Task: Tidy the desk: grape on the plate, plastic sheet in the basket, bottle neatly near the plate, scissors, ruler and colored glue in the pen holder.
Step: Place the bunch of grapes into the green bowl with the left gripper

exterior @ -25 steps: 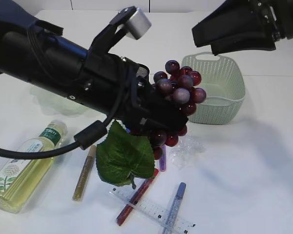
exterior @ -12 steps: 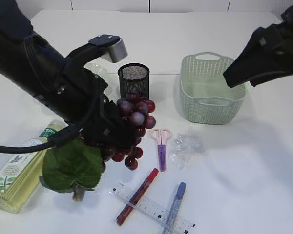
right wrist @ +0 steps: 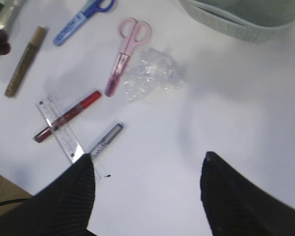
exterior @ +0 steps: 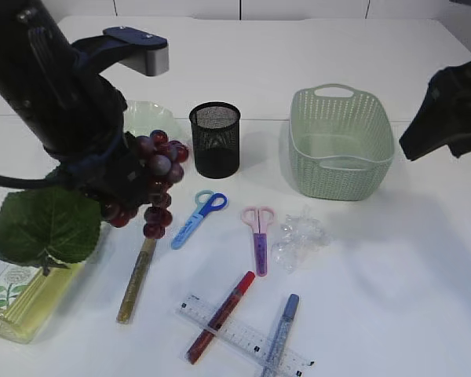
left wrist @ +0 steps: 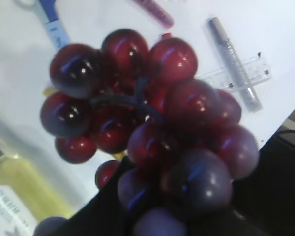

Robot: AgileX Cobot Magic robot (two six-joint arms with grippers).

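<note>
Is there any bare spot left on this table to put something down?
Yes. The widest bare stretch is right of the crumpled plastic sheet and in front of the green basket. Behind the pen holder is bare too. Front centre is crowded: ruler, glue sticks and two scissors.

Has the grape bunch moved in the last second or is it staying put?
Yes. The grape bunch has travelled left, from beside the basket to left of the pen holder.

The table [exterior: 424, 298] is big and white; soft grey shadows lie on it. A pale wall [exterior: 298, 8] with thin dark lines stands behind.
</note>
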